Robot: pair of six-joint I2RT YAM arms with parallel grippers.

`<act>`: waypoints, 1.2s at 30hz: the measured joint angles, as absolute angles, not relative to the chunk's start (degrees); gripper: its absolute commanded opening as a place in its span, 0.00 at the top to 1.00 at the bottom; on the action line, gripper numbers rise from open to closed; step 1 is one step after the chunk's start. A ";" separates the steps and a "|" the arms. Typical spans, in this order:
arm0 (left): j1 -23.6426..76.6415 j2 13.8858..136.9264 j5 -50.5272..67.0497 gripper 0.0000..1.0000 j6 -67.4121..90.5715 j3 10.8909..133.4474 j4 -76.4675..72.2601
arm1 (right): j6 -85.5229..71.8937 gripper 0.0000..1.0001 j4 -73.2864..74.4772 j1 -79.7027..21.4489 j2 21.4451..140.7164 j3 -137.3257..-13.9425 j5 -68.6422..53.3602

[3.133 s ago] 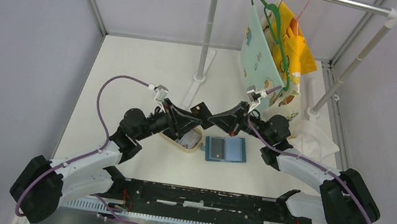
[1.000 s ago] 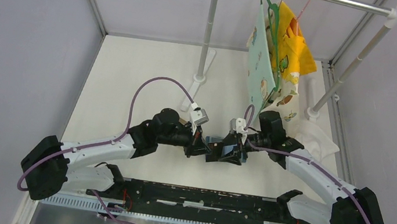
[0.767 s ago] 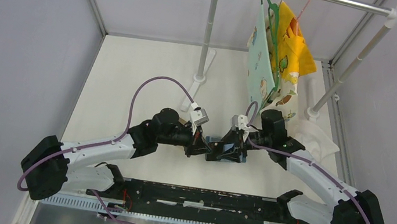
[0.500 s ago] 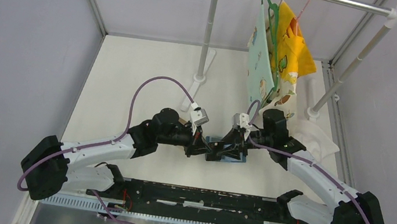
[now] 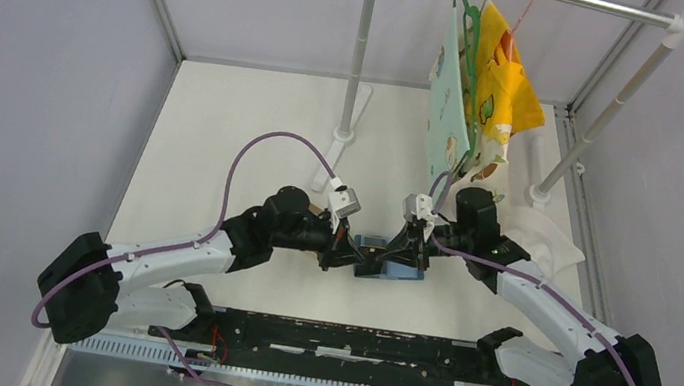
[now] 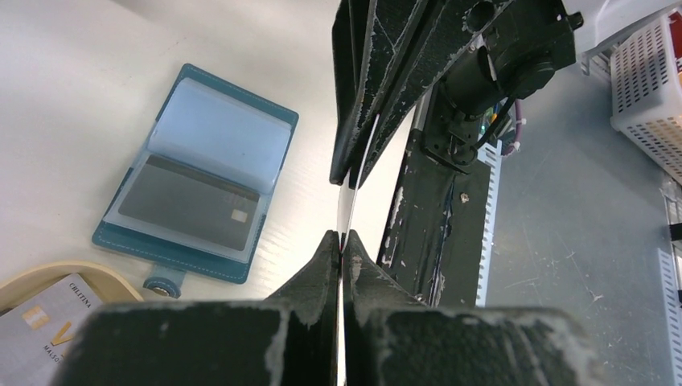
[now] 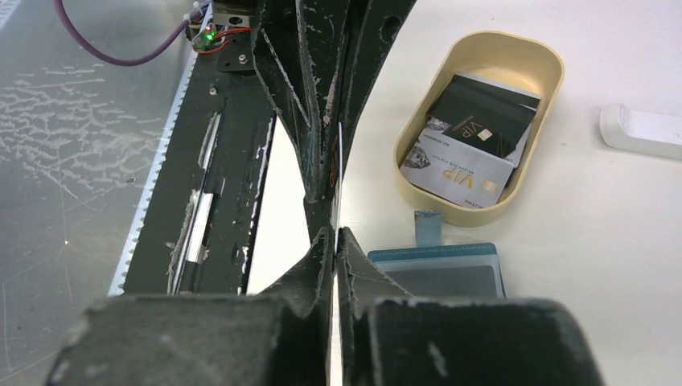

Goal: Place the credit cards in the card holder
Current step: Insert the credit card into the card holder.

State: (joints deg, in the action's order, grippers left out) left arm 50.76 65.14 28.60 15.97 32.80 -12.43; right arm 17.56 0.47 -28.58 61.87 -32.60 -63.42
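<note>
One credit card point(image 6: 348, 211) stands on edge above the table, held at both ends. My left gripper point(image 6: 340, 235) is shut on its near end, and my right gripper point(image 7: 334, 231) is shut on the opposite end point(image 7: 338, 173). The two grippers meet tip to tip point(image 5: 368, 250) over the left edge of the card holder point(image 5: 400, 267). The teal card holder point(image 6: 197, 173) lies open and flat, with a dark card in its clear sleeve and its snap tab point(image 6: 165, 283) pointing at the tray. More credit cards point(image 7: 474, 133), dark and pale, lie in the tan oval tray point(image 7: 537, 60).
A clothes rack with hanging printed cloths point(image 5: 480, 81) stands at the back right, its white foot point(image 7: 639, 129) beyond the tray. A white cloth point(image 5: 544, 237) lies behind my right arm. The black base rail point(image 5: 347, 340) runs along the near edge.
My left gripper's jaws have closed onto the free end of the card that my right gripper holds. The left arm has moved lower. The hanging cloth swung slightly.
</note>
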 measured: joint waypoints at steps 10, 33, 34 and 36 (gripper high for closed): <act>50.87 62.30 20.23 0.55 15.59 31.55 -10.52 | 21.39 1.00 7.57 -28.12 62.08 -33.85 -58.28; 53.89 77.71 6.00 0.64 33.36 26.81 -24.51 | 12.69 1.00 11.88 -14.98 64.62 -28.58 -46.63; 54.78 79.66 4.78 0.64 33.71 27.86 -24.29 | 12.21 1.00 11.55 -14.94 64.79 -28.47 -46.68; 56.58 83.11 2.17 0.64 34.54 30.63 -23.79 | 11.38 1.00 10.96 -14.85 65.23 -28.27 -46.74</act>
